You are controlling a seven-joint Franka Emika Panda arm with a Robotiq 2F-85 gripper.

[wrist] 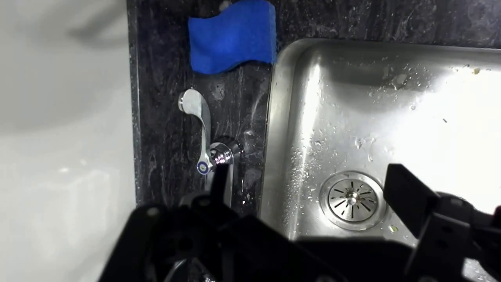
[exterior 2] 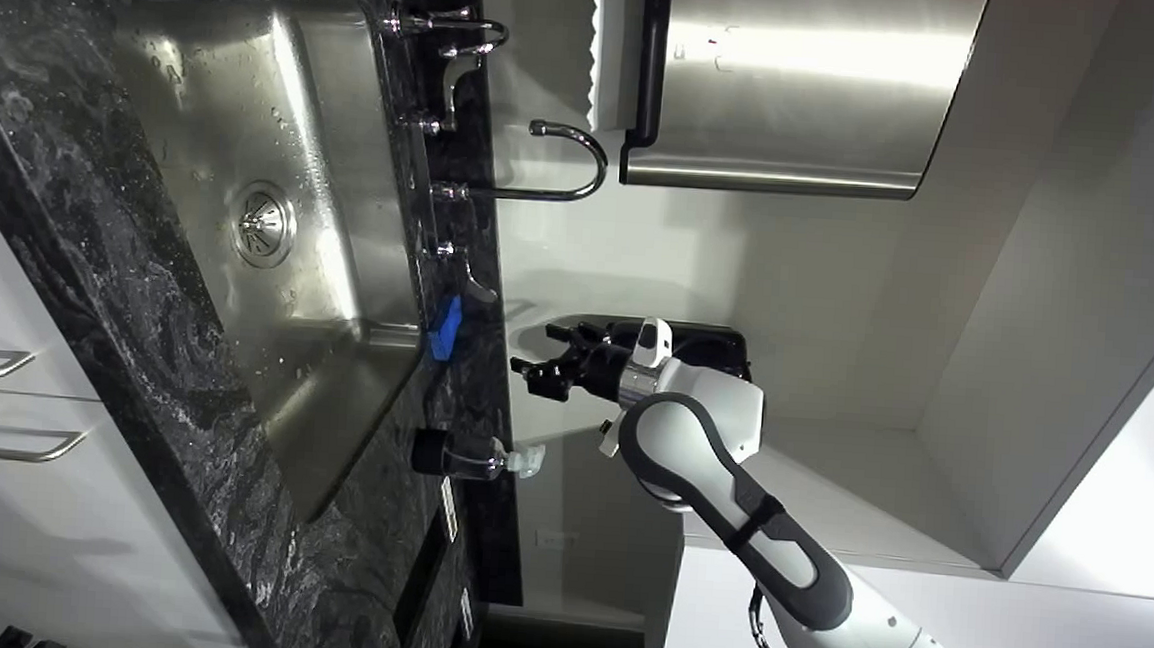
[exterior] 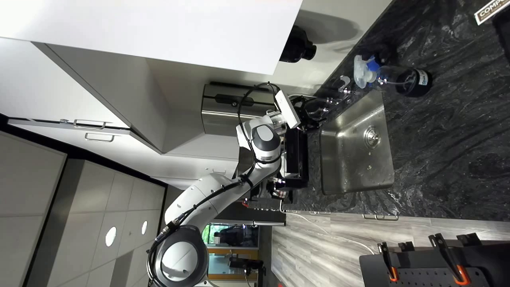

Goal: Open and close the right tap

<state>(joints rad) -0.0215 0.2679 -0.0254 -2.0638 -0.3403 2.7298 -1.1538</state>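
Note:
The right tap's chrome lever handle (wrist: 205, 125), with a blue ring mark, stands behind the sink (wrist: 285, 137). In the wrist view its rounded end points up, towards a blue sponge. The handle also shows in both exterior views (exterior: 344, 83) (exterior 2: 479, 286). My gripper (wrist: 308, 170) is open and empty; in the wrist view one finger overlaps the tap's base and the other lies over the sink beside the drain. In an exterior view the gripper (exterior 2: 535, 350) is above the counter near the handle, apart from it. The curved spout (exterior 2: 591, 170) stands beside the handle.
The blue sponge (wrist: 235, 37) lies beside the handle. A clear spray bottle (exterior 2: 469, 456) stands near the sink corner. A black dispenser (exterior: 297, 44) is on the wall near the gripper. A steel towel dispenser (exterior 2: 802, 87) and another tap handle (exterior 2: 454, 86) are farther along.

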